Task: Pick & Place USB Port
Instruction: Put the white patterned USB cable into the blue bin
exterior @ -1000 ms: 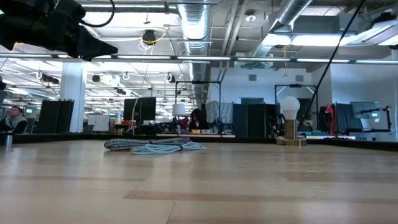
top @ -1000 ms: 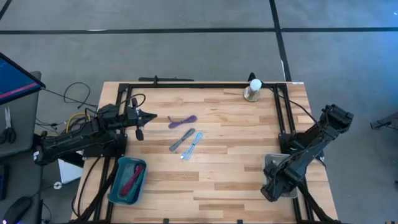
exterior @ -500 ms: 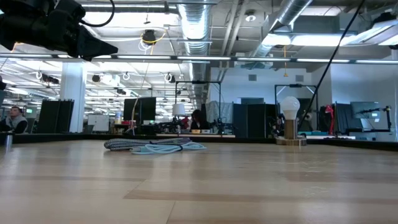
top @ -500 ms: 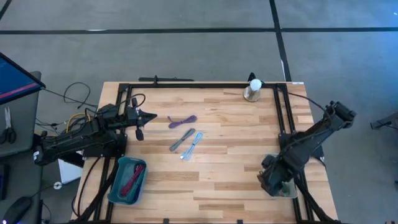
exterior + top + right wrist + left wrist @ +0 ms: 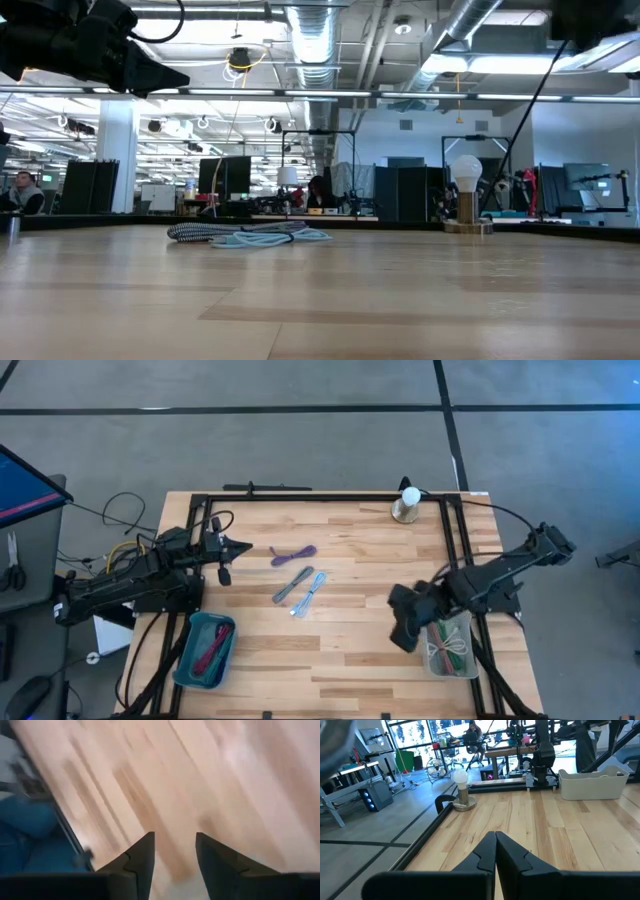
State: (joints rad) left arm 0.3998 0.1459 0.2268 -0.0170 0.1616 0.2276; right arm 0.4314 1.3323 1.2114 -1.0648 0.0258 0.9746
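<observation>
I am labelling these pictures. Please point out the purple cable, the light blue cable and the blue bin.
purple cable [image 5: 293,554], high view, middle of the bundle.
light blue cable [image 5: 313,593], high view, middle of its length.
blue bin [image 5: 186,643], high view, its left wall.

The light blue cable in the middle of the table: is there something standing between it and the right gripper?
Nothing visible does. The high view shows only bare wood between the right gripper and the light blue cable. A grey cable lies just beyond it, on the far side.

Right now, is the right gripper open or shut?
Open and empty: in the right wrist view the right gripper shows a clear gap between its fingers, with only the wooden table behind.
</observation>
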